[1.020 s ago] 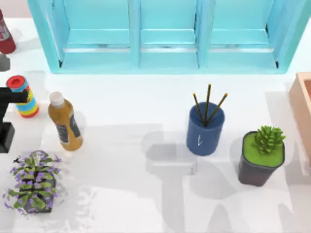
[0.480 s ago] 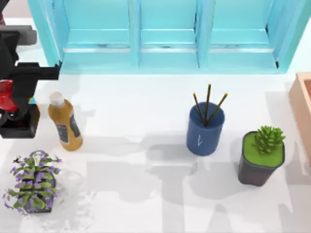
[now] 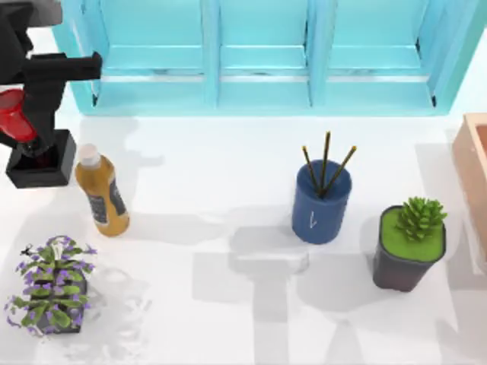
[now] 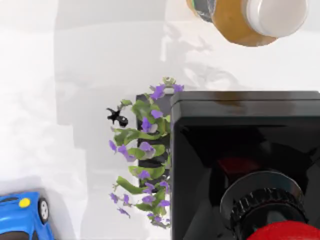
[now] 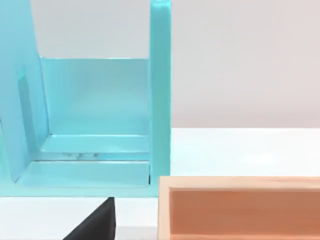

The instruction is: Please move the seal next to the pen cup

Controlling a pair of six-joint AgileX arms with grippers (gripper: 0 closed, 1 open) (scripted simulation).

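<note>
Clamped on the seal [image 3: 23, 133], the left gripper [image 3: 29, 114] sits at the far left of the table, up near the back, w/ the red knob between its dark fingers and the black square base hanging below. Left wrist view looks down past that base [image 4: 245, 165], glossy black, w/ the ribbed collar and a sliver of red knob at the frame's edge. Seal looks lifted off the table, tho can't tell for sure.

Just beside the seal's base stands the mustard-brown bottle [image 3: 103, 194] w/ white cap, leaning a bit. Nearer the front on the left side is a small plant w/ purple flowers [image 3: 52, 285]; it also shows in the left wrist view [image 4: 145, 155], along w/ the bottle's cap [image 4: 272, 15] and part of a blue toy car [image 4: 22, 217].

Pen cup [image 3: 321, 201], dark blue w/ three brown pencils, is right of centre, well apart from the seal. Dark square pot w/ green succulent [image 3: 409, 243] is near the cup on its right. Light blue shelf unit [image 3: 259, 53] runs along the back; an orange-tan box [image 3: 475, 175] is at the right edge.

Right arm's jaws: can't tell. Its wrist view shows the shelf's end [image 5: 100, 120] and the box [image 5: 240, 207].
</note>
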